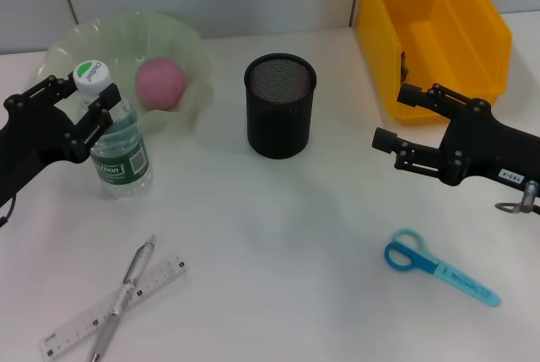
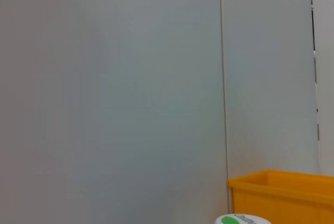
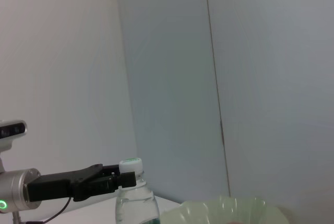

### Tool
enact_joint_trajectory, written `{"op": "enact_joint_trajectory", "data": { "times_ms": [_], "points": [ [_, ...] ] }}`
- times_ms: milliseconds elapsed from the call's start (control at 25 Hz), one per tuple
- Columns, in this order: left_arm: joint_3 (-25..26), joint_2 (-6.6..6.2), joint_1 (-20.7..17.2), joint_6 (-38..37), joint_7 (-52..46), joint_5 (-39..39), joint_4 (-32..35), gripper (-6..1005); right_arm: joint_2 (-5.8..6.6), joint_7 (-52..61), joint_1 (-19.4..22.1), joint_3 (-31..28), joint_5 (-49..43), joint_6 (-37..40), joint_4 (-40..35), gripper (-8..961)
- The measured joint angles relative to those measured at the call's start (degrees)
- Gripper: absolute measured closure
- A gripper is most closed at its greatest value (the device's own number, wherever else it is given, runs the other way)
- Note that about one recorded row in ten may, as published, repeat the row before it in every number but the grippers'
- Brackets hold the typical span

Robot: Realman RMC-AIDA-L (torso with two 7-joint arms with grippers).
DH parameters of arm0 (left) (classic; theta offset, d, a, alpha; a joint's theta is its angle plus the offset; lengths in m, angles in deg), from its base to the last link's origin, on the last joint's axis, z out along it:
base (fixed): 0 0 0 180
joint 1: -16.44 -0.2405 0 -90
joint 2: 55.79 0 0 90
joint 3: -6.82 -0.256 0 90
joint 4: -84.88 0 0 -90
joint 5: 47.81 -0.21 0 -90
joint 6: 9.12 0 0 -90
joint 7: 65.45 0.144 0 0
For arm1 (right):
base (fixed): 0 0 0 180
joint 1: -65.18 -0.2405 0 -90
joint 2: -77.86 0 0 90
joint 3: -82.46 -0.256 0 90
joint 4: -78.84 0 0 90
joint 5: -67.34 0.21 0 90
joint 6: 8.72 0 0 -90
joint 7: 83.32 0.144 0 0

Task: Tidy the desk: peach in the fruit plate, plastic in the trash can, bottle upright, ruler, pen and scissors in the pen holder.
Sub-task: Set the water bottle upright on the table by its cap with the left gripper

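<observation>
White desk [image 1: 278,235] fills the head view, backed by pale wall panels. Nearest, at 7 o'clock, a clear ruler [image 1: 110,310] and a silver pen [image 1: 123,294] lie crossed, both running from 7 toward 1 o'clock. At 4 o'clock, blue scissors [image 1: 439,267] lie with handles toward 10 and closed blades toward 4; print on the blade is too small to read. At 9 o'clock a water bottle [image 1: 118,143] stands upright, its green label reading roughly "toon", its white cap bearing green print. The left gripper [image 1: 80,105] has its fingers on either side of the bottle's neck; whether they touch it is unclear. At 3 o'clock the right gripper [image 1: 396,117] hovers with fingers apart, holding nothing. Centrally stands a black mesh pen holder [image 1: 280,109]. Farther, at 11 o'clock, a pink peach [image 1: 160,83] sits in the pale green plate [image 1: 181,37]. At 1 o'clock stands a yellow bin [image 1: 439,33].
</observation>
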Motion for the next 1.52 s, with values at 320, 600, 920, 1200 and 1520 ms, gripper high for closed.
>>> {"op": "enact_joint_trajectory", "data": {
  "times_ms": [320, 600, 920, 1200, 1520],
  "points": [
    [0.00, 0.02, 0.09, 0.51, 0.09, 0.00, -0.46, 478, 0.00, 0.01, 0.00, 0.00, -0.09, -0.01, 0.00, 122],
    [0.00, 0.02, 0.09, 0.63, 0.11, 0.00, -0.50, 461, 0.00, 0.01, 0.00, 0.00, -0.16, -0.01, 0.00, 122],
    [0.00, 0.02, 0.09, 0.68, 0.19, 0.00, -0.48, 441, 0.00, 0.01, 0.00, 0.00, -0.16, -0.01, 0.06, 122],
    [0.00, 0.02, 0.09, 0.69, 0.20, 0.04, -0.45, 424, 0.00, 0.01, 0.00, 0.00, -0.16, -0.01, 0.09, 122],
    [0.00, 0.02, 0.06, 0.35, 0.19, 0.03, -0.40, 198, 0.00, 0.01, 0.00, 0.00, -0.08, 0.00, 0.18, 122]
  ]
}}
